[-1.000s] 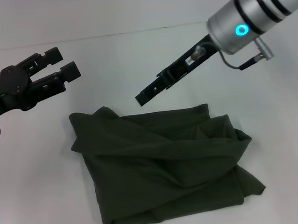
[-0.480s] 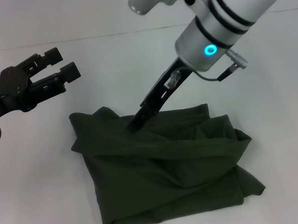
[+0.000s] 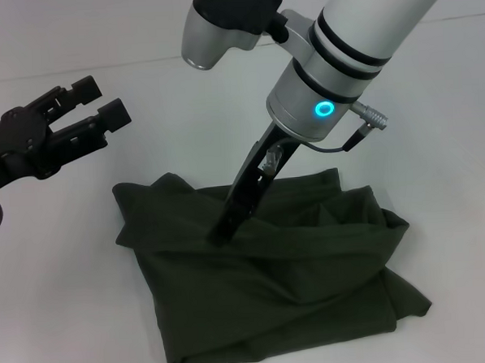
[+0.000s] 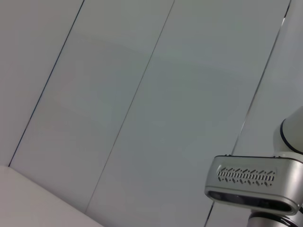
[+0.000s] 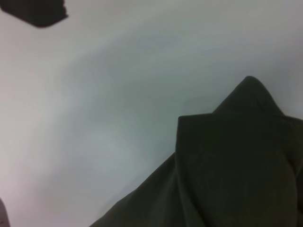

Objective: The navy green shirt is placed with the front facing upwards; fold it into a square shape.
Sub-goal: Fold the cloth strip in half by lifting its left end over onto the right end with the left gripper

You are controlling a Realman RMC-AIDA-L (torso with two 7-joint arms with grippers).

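Head view shows the navy green shirt (image 3: pixel 271 269) lying in a loose, rumpled bundle on the white surface (image 3: pixel 61 280), near the middle and toward the near side, already folded over itself with ridges running across it. Your right pincer (image 3: pixel 222 234) reaches steeply down with its tip hovering above the far-left part of the cloth, just inside the upper edge; you cannot tell from here whether its fingers are apart or together. The left pincer (image 3: pixel 100 103) hangs off to the far left above the bare surface with its 2 fingers apart, well clear of the fabric.

The step looks like taking hold of a top layer to redo the fold. Aim for only 1 layer, not the whole stack, or the bundle will drag. Close right at an edge or ridge. Lift slowly, watch that lower layers stay flat, and consider bringing the left pincer in to pin the opposite side.
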